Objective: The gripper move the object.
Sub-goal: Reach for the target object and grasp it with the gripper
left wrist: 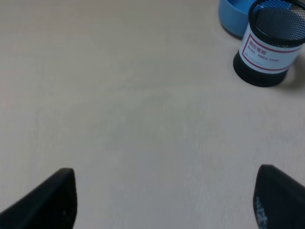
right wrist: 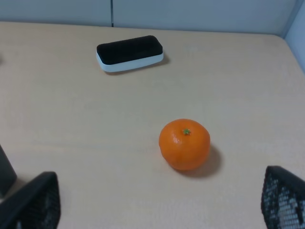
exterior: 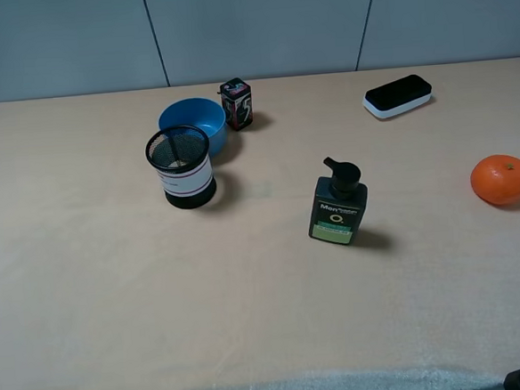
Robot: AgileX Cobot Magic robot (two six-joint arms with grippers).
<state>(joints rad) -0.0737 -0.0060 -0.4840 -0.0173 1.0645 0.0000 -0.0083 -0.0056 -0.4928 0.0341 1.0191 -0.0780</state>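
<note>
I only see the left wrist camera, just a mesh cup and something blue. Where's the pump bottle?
Observer: The pump bottle stands upright, to the right of the mesh cup in the high view.
Operator: Is anything touching it?
Observer: No, it stands alone. An orange sits further right, well apart from it.
Operator: Is the other hand holding something?
Observer: No, the right hand is open and empty, with the orange lying in front of it.

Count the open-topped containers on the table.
2. The blue bowl sits at the back left, and the mesh pen cup stands right in front of it. None seems hidden.
</note>
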